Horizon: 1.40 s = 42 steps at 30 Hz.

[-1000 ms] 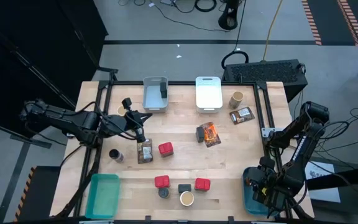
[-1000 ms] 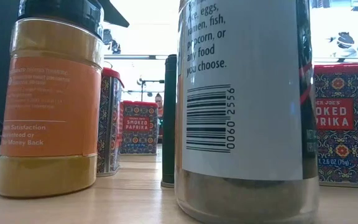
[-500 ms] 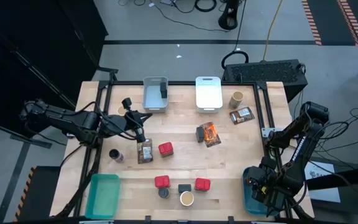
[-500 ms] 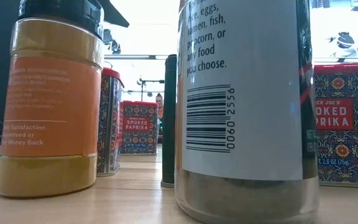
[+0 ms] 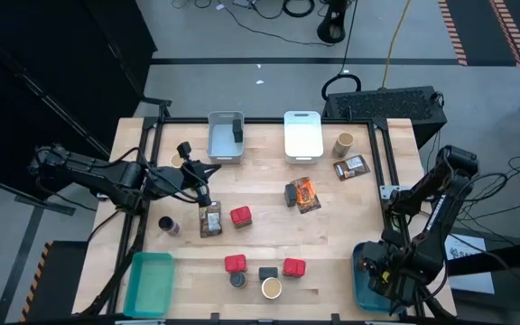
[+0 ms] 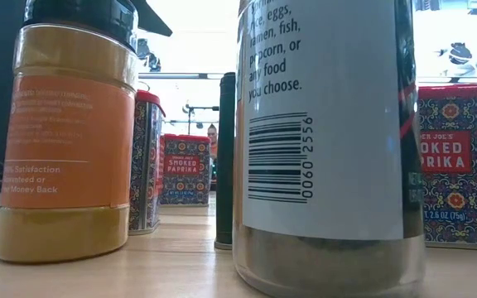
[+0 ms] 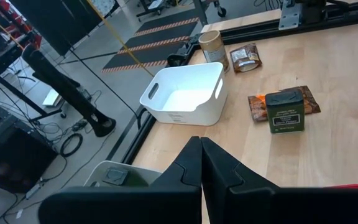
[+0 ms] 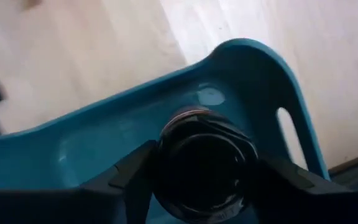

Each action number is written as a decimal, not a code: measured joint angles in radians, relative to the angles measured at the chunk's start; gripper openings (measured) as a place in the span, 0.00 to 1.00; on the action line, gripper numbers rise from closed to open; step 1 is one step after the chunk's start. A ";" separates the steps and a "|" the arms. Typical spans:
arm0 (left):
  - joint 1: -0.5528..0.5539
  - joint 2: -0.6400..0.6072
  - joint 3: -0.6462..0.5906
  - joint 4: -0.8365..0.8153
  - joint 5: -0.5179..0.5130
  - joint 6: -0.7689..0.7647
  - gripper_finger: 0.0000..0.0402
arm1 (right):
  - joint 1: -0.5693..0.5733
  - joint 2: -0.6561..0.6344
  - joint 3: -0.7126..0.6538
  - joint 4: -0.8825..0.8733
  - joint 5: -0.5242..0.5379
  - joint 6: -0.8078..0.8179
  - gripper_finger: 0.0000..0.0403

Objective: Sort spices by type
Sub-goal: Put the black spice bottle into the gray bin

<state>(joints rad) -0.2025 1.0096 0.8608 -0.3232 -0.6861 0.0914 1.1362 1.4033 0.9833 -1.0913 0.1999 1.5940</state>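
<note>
My right gripper [image 5: 377,273] hangs over the blue bin [image 5: 361,291] at the table's near right corner, shut on a dark-capped jar [image 8: 207,163]. My left gripper [image 7: 201,163] is shut and empty above the table's left part [image 5: 208,173]. Spices stand loose on the wood: red tins [image 5: 240,216] [image 5: 235,264] [image 5: 294,267], printed packets [image 5: 210,219] [image 5: 307,193] [image 5: 351,168], tan-topped jars [image 5: 343,143] [image 5: 272,288] and dark jars [image 5: 167,225] [image 5: 238,280]. In the low view, an orange-labelled jar [image 6: 65,132] and a barcode jar [image 6: 321,141] fill the front. My right gripper has the jar's black cap [image 8: 166,149] between its two fingers [image 8: 129,177], one on each side. The fingers come from above, pointing down into the blue bin. The cap and fingers hide the jar's lower end, so whether it stands on the bin's floor cannot be told.
A grey bin [image 5: 217,144] with a dark item inside and a white bin [image 5: 302,135] stand at the far edge. A teal bin [image 5: 149,283] sits at the near left corner. Bare wood lies between the middle spices and the blue bin.
</note>
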 joint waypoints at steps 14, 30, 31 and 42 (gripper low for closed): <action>0.000 0.012 0.000 0.050 0.028 0.023 0.00 | -0.070 -0.040 0.311 -0.389 0.378 -0.056 0.43; 0.024 0.113 0.000 0.320 -0.033 0.261 0.14 | -0.706 -0.047 0.353 -0.091 0.684 -1.030 0.43; 0.028 0.106 0.000 0.317 -0.095 0.267 0.14 | -0.757 -0.050 0.353 -0.025 0.651 -1.110 0.43; 0.046 0.040 0.000 0.252 -0.422 0.334 0.15 | -1.235 -0.022 0.352 0.549 0.077 -1.524 0.43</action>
<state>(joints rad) -0.1562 1.0499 0.8604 -0.0714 -1.1078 0.4252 -0.0986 1.3809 1.3355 -0.5427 0.2766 0.0698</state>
